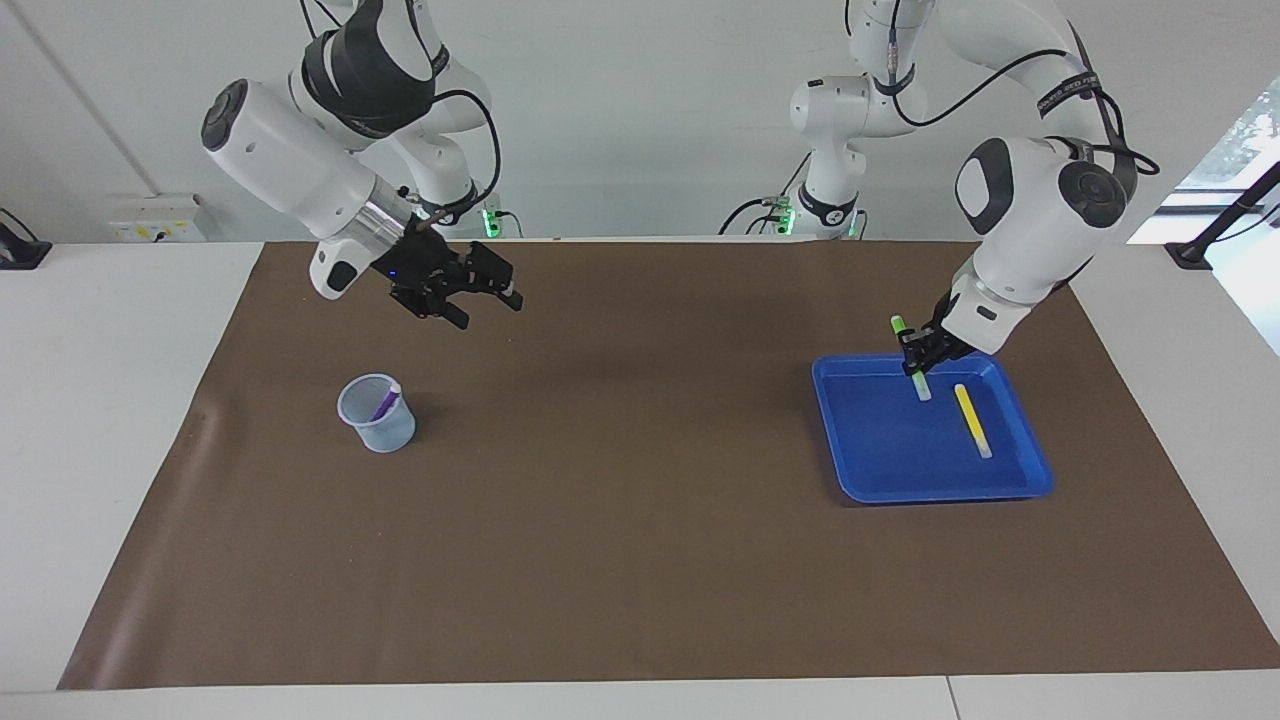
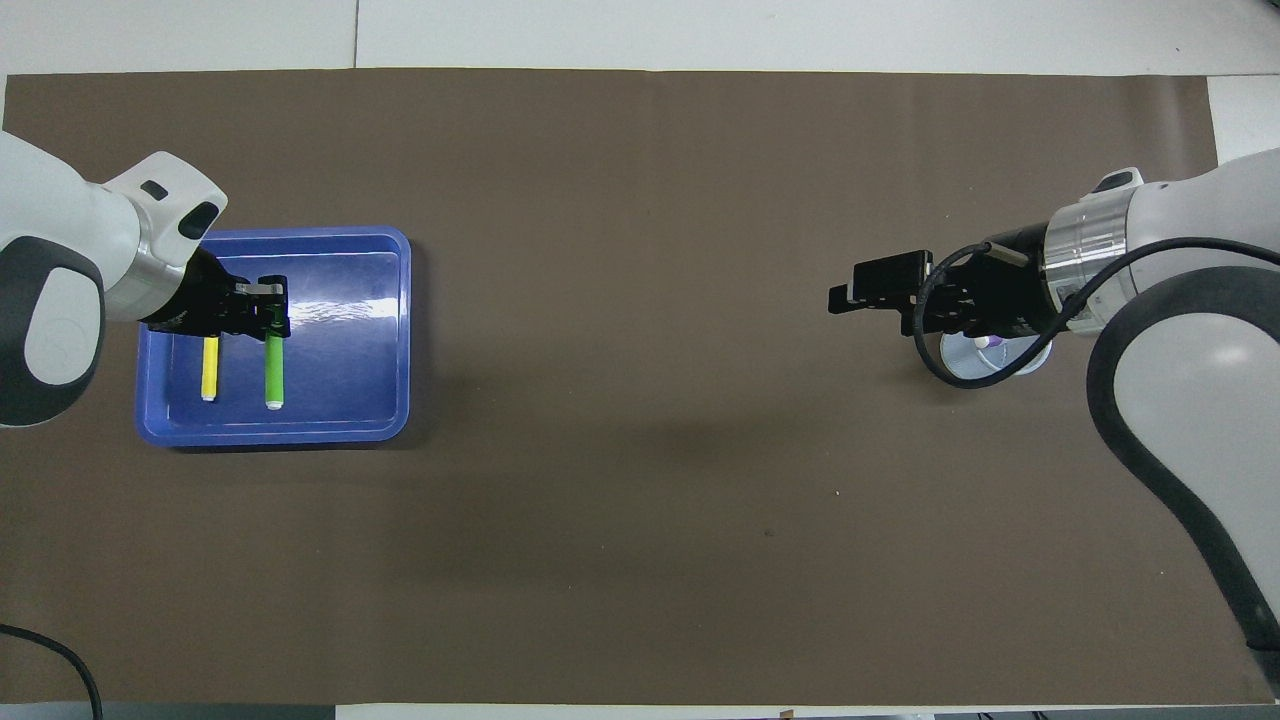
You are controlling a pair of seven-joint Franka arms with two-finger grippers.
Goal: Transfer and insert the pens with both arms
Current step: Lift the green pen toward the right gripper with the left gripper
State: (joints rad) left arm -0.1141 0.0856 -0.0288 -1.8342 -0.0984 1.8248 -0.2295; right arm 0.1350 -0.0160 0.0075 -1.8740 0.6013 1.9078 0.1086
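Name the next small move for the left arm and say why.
Probably lift: the left claw is shut on the green pen, whose capped end hangs above the blue tray. The open right claw waits above the cup holding the purple pen.
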